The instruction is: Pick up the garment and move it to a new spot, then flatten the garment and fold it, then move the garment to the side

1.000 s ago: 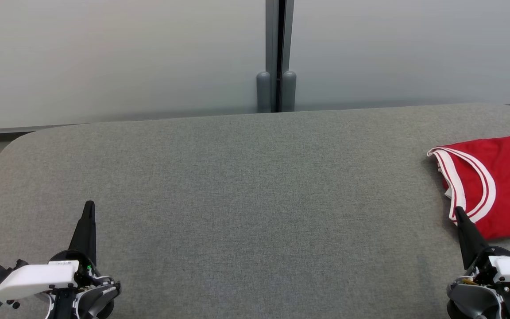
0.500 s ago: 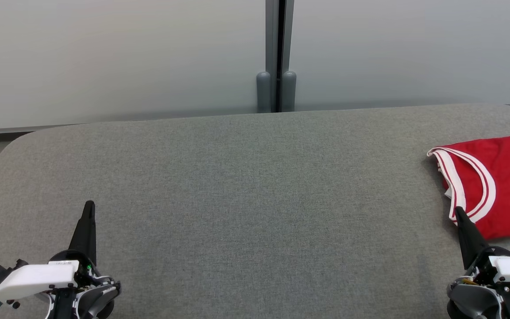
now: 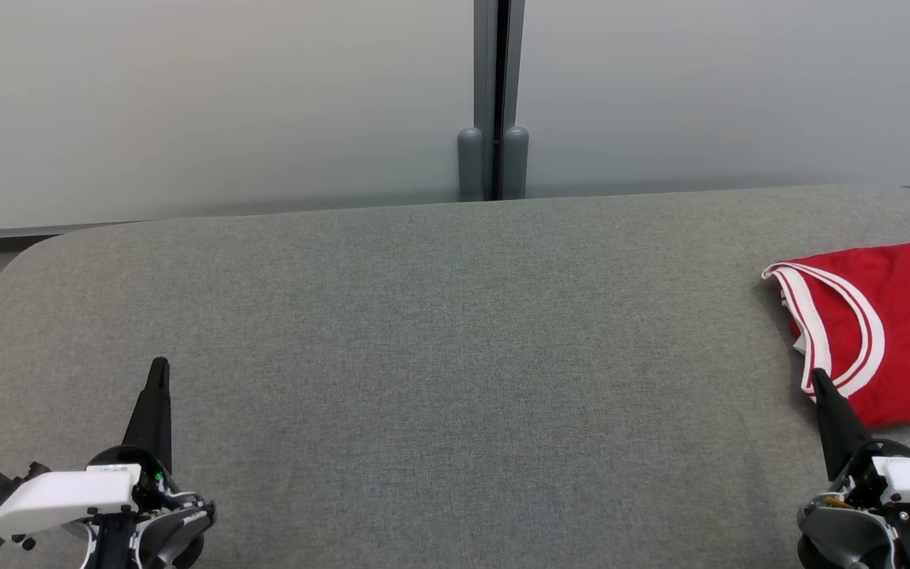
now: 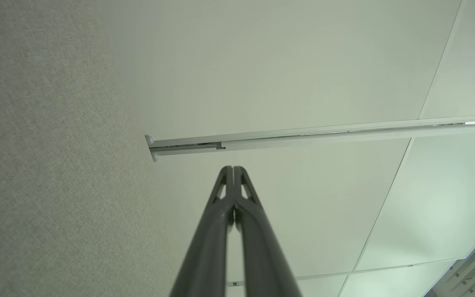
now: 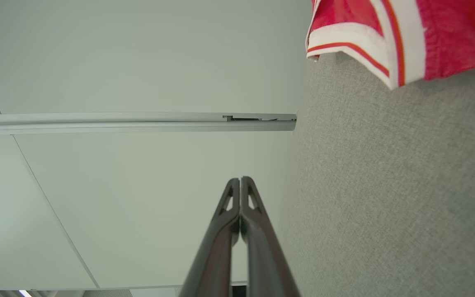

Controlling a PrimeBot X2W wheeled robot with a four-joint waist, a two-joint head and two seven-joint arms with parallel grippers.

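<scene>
Start at your left. The left gripper (image 3: 158, 371) sits low at 7 o'clock in the head view, over the grey table (image 3: 455, 332). Its two dark fingers are pressed together with nothing between them, and the left wrist view shows the tips meeting. The wide middle of the table ahead of it has nothing lying on it.

Moving across, the right gripper (image 3: 818, 378) sits at 5 o'clock, fingers also together and holding nothing.

The red shirt (image 3: 889, 332) lies on the table at the far right, at about 3 o'clock in the head view and partly cut off by the picture's edge. From the right fingertips it lies at roughly 1 o'clock. The tip overlaps its white trim in the head view, but you cannot tell whether they touch. In the right wrist view the cloth looks apart from the fingers.

Its white-trimmed opening faces 9 o'clock, and its length seems to run toward 3 o'clock, off the frame. Whether it is folded you cannot tell.

The right arm is clearly nearer, while the left is well apart from it. Any pick would likely start with the right fingers opening over that near trimmed edge.
</scene>
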